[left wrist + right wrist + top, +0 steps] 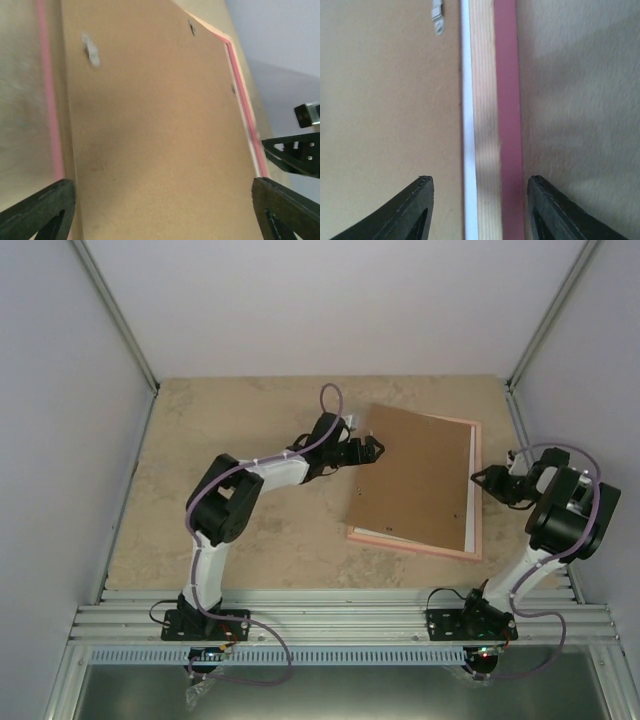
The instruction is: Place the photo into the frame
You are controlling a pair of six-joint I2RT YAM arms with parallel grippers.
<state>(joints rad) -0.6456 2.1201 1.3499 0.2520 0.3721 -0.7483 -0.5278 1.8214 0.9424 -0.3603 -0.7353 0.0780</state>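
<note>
The pink frame (420,548) lies face down right of the table's middle. A plain brown backing board (410,475) lies slightly askew on it. A white strip (467,500) shows along the board's right side. The photo is hidden. My left gripper (375,450) is open at the board's left edge. In its wrist view the open gripper (162,182) has the board (150,125) filling the space between its fingers, with the frame's pink edge (47,100) on either side. My right gripper (477,478) is open at the frame's right rail. In its wrist view that gripper (480,179) straddles the pink rail (509,100) and the white strip (468,125).
The stone-patterned table (230,410) is walled in by grey panels at left, back and right. A small metal clip (437,17) sits on the board near the right rail; another clip (91,47) shows in the left wrist view. The right gripper (295,155) shows at that view's right edge.
</note>
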